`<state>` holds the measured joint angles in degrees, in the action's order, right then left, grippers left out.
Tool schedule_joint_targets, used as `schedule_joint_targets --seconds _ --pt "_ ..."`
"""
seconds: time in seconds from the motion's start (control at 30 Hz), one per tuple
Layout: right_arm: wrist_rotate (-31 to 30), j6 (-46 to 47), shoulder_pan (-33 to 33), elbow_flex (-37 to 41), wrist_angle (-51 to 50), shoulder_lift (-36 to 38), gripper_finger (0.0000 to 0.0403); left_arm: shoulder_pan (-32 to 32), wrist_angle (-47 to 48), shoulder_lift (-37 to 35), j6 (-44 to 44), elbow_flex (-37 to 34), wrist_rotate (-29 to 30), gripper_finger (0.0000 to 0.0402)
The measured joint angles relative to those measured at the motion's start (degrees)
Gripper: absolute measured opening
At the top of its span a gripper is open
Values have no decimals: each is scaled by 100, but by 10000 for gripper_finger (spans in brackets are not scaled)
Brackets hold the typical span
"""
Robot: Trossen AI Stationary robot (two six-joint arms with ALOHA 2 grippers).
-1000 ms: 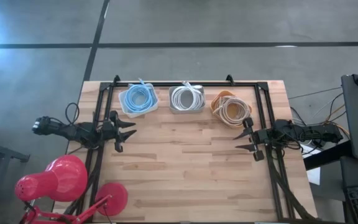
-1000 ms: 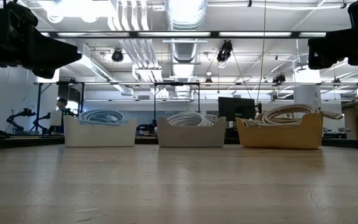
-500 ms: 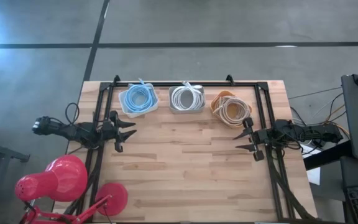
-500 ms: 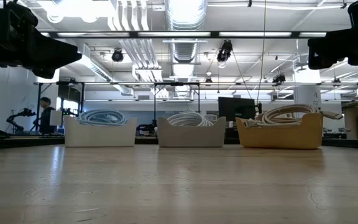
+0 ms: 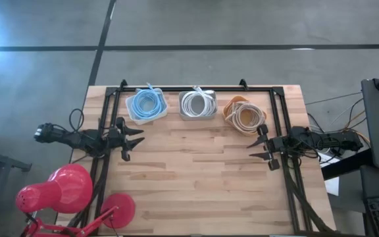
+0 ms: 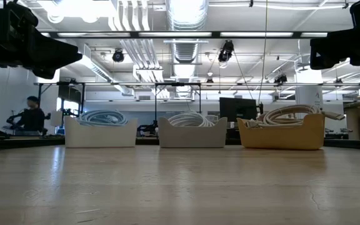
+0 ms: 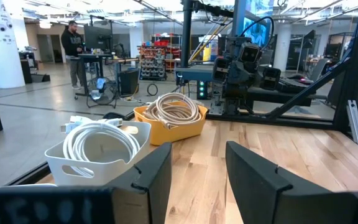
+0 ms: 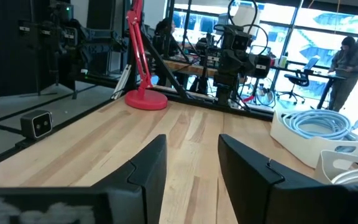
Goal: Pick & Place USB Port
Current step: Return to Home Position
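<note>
Three small bins stand in a row at the table's far edge: a white bin [image 5: 146, 105] with a coiled blue cable, a white bin [image 5: 197, 104] with a white cable, an orange bin [image 5: 242, 115] with a beige cable. They also show in the low view as two white bins [image 6: 192, 132] and the orange bin [image 6: 283, 132]. My left gripper [image 5: 135, 140] hovers open at the table's left side. My right gripper [image 5: 258, 147] hovers open at the right side, near the orange bin. Both hold nothing.
A black frame [image 5: 196, 88] runs round the table's far and side edges. A red desk lamp [image 5: 64, 191] stands at the near left corner. Bare wood [image 5: 196, 171] lies between the arms. A person [image 6: 31, 115] moves in the room beyond.
Neither arm nor any bin has moved. Only a person in the room beyond the table has walked toward the left of the low view.
</note>
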<state>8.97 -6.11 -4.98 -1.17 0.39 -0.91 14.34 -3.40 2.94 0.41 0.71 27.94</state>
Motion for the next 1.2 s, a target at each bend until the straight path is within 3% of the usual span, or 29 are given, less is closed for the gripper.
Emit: schedule_joint_targets --seconds 0.47,1.2 --pt "-2 2 1 -2 0 0 153 1 0 0 0 0 0 156" --pt "0 7 1 -2 1 0 135 0 0 0 0 0 -1 156"
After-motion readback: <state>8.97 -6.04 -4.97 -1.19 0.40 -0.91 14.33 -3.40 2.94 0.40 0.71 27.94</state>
